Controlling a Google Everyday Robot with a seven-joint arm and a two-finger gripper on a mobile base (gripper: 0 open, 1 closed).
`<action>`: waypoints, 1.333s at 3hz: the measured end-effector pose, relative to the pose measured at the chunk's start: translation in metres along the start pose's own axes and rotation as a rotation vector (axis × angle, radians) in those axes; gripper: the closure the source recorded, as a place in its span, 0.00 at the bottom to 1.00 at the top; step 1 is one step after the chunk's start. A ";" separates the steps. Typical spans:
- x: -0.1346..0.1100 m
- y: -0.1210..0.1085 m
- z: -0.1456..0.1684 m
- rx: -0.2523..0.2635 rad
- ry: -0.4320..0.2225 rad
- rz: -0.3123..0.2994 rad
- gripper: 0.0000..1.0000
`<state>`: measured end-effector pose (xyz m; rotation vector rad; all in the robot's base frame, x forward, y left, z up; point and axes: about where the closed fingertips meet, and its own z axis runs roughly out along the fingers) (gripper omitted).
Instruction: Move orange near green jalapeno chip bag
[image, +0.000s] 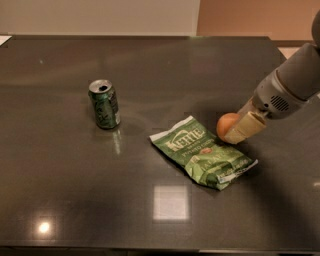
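Dark glossy table (60, 165). At right, gripper (231, 129) low over the surface, cream fingers (246, 128) opening at the orange (223, 125). Fruit just beside upper right edge of green jalapeno chip bag (202, 152), which lies flat mid-table. Green soda can (104, 104) upright, well apart to the left.
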<state>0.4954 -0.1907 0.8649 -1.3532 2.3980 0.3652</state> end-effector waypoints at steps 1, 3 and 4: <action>0.004 -0.005 0.002 0.023 -0.001 0.012 0.36; 0.007 -0.024 0.010 0.069 -0.003 0.029 0.00; 0.007 -0.024 0.010 0.068 -0.003 0.029 0.00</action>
